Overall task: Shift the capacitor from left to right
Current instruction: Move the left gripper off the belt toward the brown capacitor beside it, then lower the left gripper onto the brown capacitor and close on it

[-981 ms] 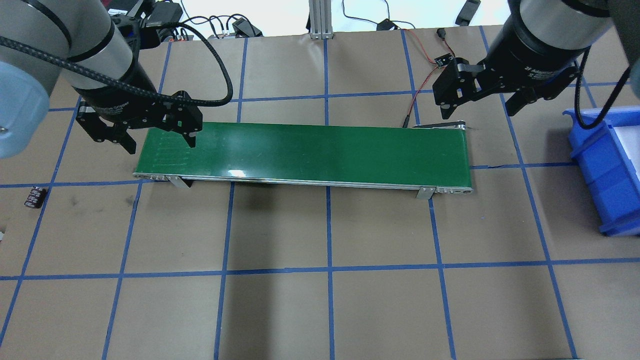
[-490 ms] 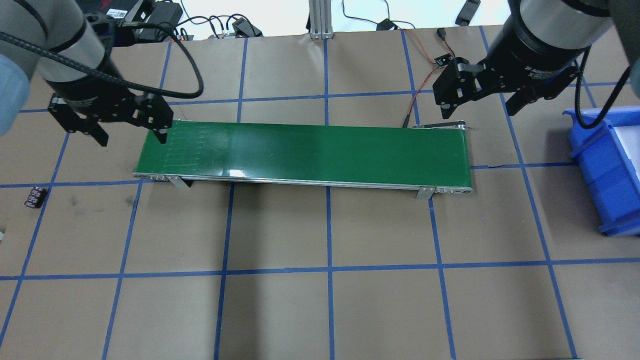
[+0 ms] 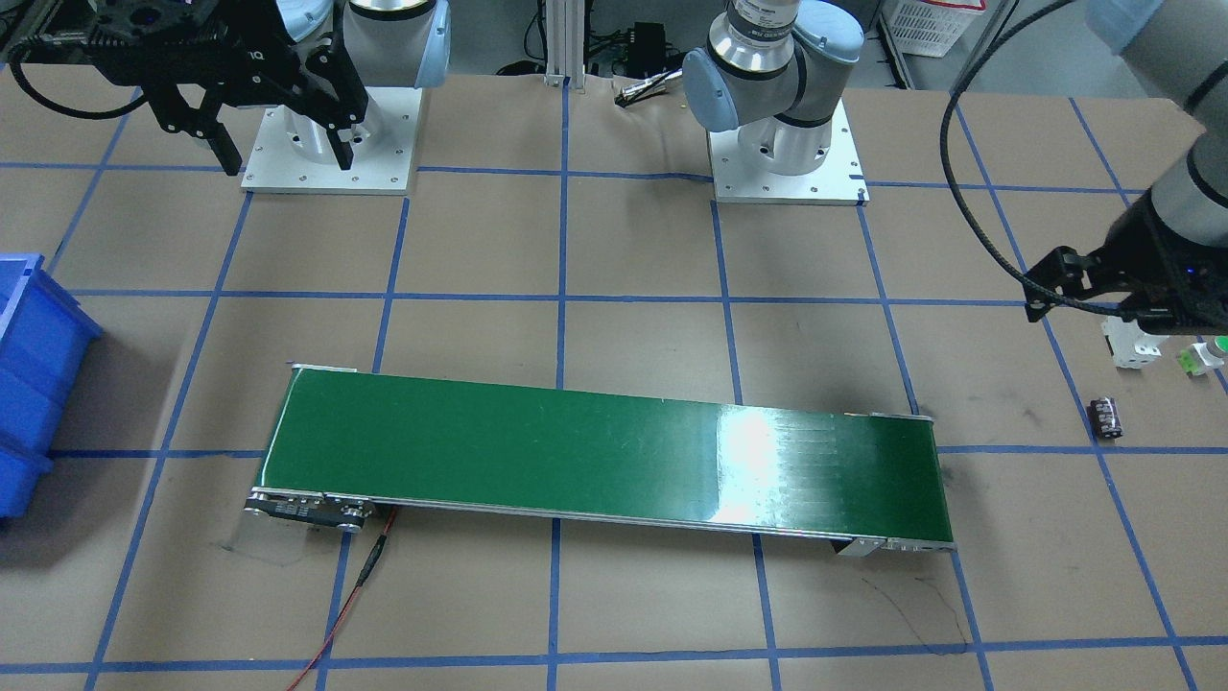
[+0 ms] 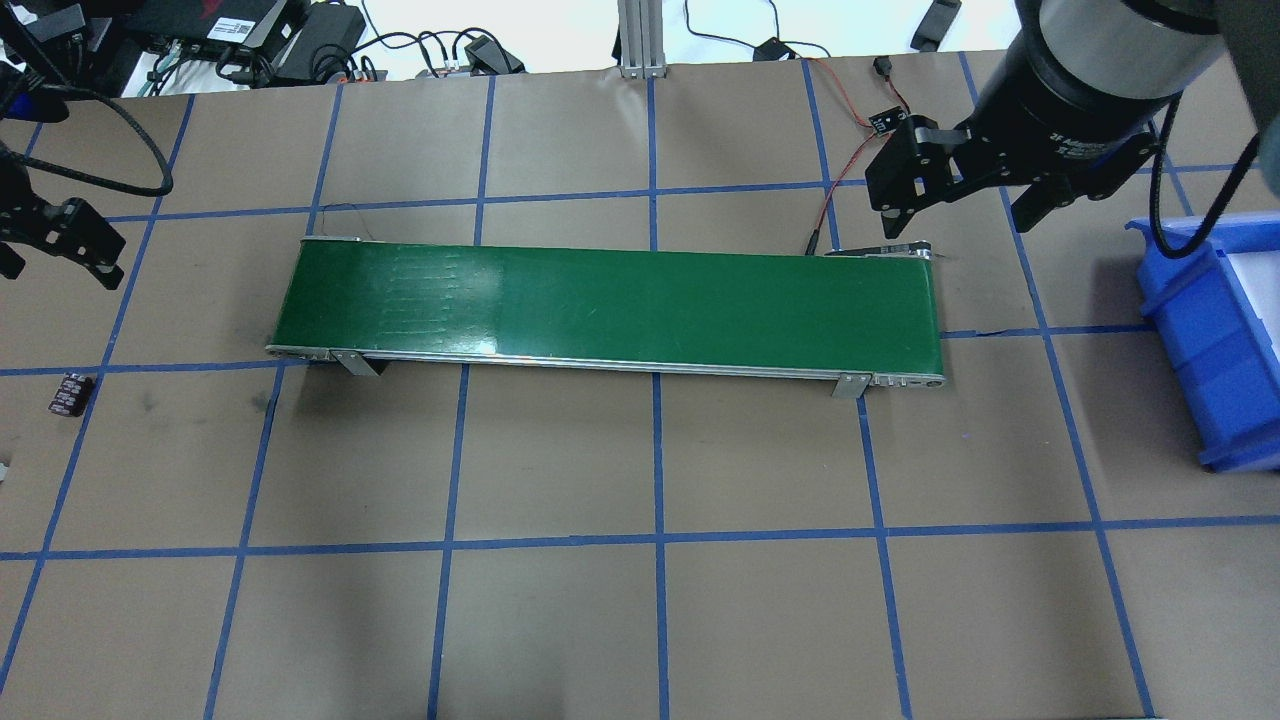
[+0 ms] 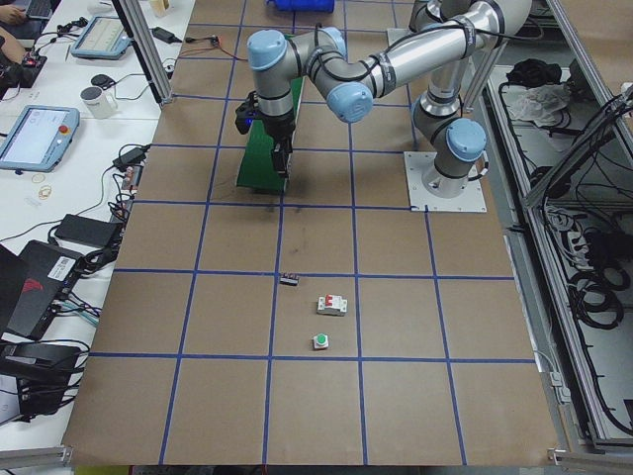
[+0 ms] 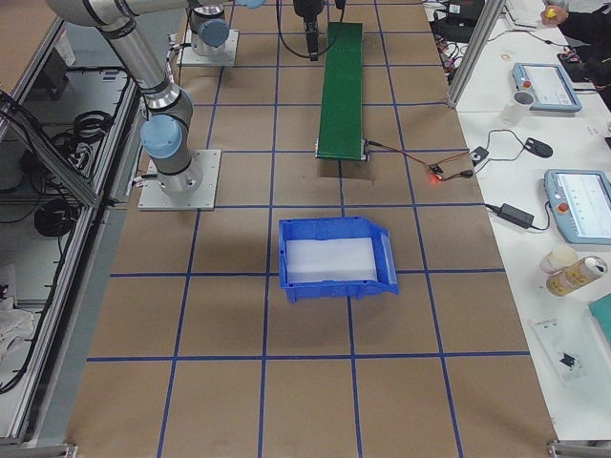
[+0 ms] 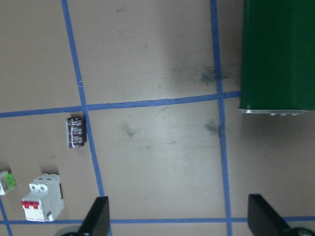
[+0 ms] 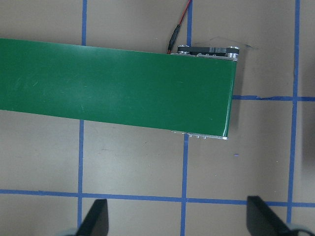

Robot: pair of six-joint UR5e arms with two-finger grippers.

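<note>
A brown-papered table (image 4: pixel 760 620), marked into squares by blue tape lines, is taken up at its middle by a long green conveyor belt (image 4: pixel 620 300); every place below is given from this belt.

A blue bin (image 4: pixel 1205 340) is set well beyond the belt's right end, and a white lining is seen inside it in the exterior right view.

The right gripper (image 4: pixel 952 205) is held above the belt's right end, near the far edge, with its two fingers spread wide and nothing between them. The belt's right end is framed in its wrist view.

The left gripper (image 7: pixel 180 217) is held in the air well past the belt's left end. Its fingers are likewise spread wide apart, and nothing is gripped by them.

A white circuit breaker (image 7: pixel 43 203) with red tabs is laid on the table farther out from the belt's left end than the capacitor.

The capacitor (image 7: pixel 76 132) is found lying on its side on the table, well clear of the belt's left end and a little toward the robot's side of it. It is laid just beside a blue tape line, close to a crossing of lines, and is touched by neither gripper.

A small green-capped button (image 7: pixel 6 181) is placed just beside the breaker, farthest from the belt.
</note>
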